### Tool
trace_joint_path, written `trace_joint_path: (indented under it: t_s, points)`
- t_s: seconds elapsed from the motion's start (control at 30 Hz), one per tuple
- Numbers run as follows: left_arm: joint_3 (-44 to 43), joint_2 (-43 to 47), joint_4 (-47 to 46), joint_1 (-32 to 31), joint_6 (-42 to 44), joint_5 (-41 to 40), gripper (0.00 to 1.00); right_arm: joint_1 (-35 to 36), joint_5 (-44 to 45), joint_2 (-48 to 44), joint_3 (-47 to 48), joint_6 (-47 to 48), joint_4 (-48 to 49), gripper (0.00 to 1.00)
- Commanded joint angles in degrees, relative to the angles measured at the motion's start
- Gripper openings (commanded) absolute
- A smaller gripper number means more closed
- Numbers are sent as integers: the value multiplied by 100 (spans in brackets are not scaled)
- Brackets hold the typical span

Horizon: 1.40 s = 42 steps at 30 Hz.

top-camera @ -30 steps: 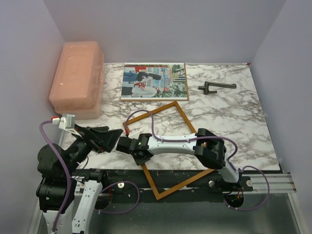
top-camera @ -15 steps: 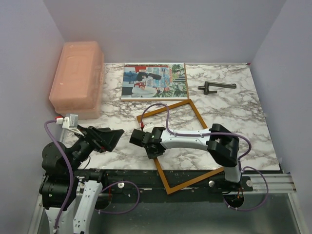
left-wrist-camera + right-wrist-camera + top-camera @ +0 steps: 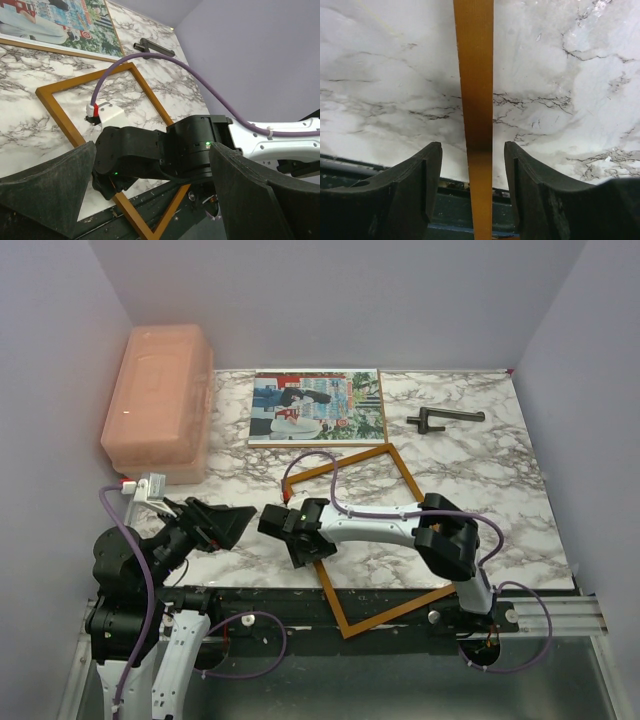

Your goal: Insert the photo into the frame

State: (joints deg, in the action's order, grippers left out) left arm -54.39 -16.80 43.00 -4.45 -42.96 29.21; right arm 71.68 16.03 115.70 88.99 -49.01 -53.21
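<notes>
Big picture first: the marble table (image 3: 500,510) has the frame (image 3: 400,611) lying flat on it, skewed, with its near corner hanging off the front edge. The photo (image 3: 317,407) lies face up at the back edge, just beyond the frame's far corner. Its long side runs left-right while the frame's long sides slant far-to-near, so the two don't line up. My right gripper (image 3: 472,160) straddles the frame's left rail, fingers spread with a gap on either side, pinching nothing. My left gripper (image 3: 225,523) hangs wide apart and empty just beside it. The right one looks a bit nearer the photo, I reckon.
</notes>
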Motion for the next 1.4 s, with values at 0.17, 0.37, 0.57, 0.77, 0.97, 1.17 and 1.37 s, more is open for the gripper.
trace_joint_path:
  t_s: [0.17,0.37,0.57,0.77,0.97,1.17,1.37]
  points:
    - [-171,65,343,32,50,65,98,24,186,412,-210,-12,134,50]
    - [-459,65,589,32,99,-272,99,23,-84,333,-382,-25,522,20]
    - [-788,-45,999,31,222,-750,99,24,-11,25,-290,-99,497,0]
    - [-982,-288,1674,32,376,-1411,98,-20,104,-520,72,-184,429,0]
    - [-796,-378,1726,31,287,-1246,99,-73,155,-1140,450,-290,456,0]
    - [-399,-345,1334,25,31,-586,98,-190,70,-1919,533,-455,767,0]
    - [158,-345,494,32,-506,342,98,-313,-87,-2737,199,-713,1483,0]
